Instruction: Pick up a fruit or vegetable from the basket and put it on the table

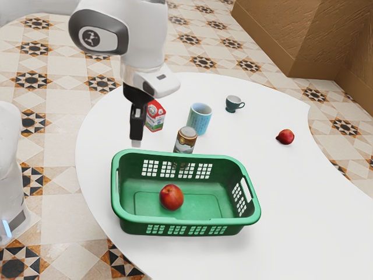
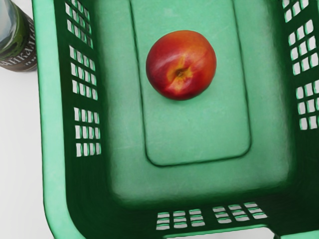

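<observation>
Nectarine (image 2: 181,64) on the basket's (image 1: 185,220) floor, between its long walls. Gripper (image 1: 136,142) raised near a basket corner; apart or together, I can't tell. Can (image 1: 186,139) just outside one long rim. Cup (image 1: 233,104) near the table's (image 1: 291,221) edge.

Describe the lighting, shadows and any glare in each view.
Exterior view: bright, even light, the tabletop near-uniform white with only faint shadows; wrist view: the basket's floor is pale green while its inner walls fall into dark shade, darkest toward the corners, and the red fruit carries a soft sheen, no harsh glare.
</observation>
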